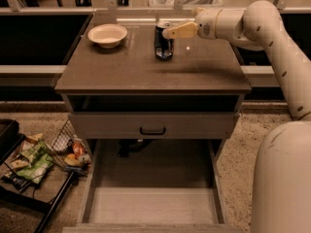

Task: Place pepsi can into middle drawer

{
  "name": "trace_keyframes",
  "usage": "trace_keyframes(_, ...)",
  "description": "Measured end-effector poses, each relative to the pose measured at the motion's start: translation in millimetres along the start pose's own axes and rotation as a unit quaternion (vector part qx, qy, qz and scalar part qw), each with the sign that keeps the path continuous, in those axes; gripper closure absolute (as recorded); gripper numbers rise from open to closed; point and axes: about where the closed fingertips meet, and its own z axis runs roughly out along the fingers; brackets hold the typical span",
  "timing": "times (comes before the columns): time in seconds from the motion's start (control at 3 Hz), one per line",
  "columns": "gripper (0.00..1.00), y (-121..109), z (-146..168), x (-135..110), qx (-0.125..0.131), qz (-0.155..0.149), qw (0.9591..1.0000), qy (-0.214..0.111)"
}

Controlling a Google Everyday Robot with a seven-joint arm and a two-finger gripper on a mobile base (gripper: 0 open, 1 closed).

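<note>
Camera view: my gripper point(168, 32) sits right at the can's point(163, 46) upper right rim, can upright on the cabinet top point(121, 72). The gripper is open.

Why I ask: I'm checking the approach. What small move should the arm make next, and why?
Probably ease the pincer a little further left around the pepsi can: it is only at the can's upper right edge, with no grasp evident, and the middle drawer below already stands open.
</note>
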Motion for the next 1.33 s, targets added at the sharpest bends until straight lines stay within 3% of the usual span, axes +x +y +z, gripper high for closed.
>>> trace_keyframes(0.33, 0.02, 30.2, 24.5, 10.5, -0.031, 0.017, 0.9994, 0.001)
trace_keyframes(0.67, 0.24, 41.5, 44.5, 23.7, -0.048, 0.029, 0.9984, 0.005)
trace_keyframes(1.33, 0.71, 45.5, 49.9, 24.1, -0.052, 0.030, 0.9982, 0.005)
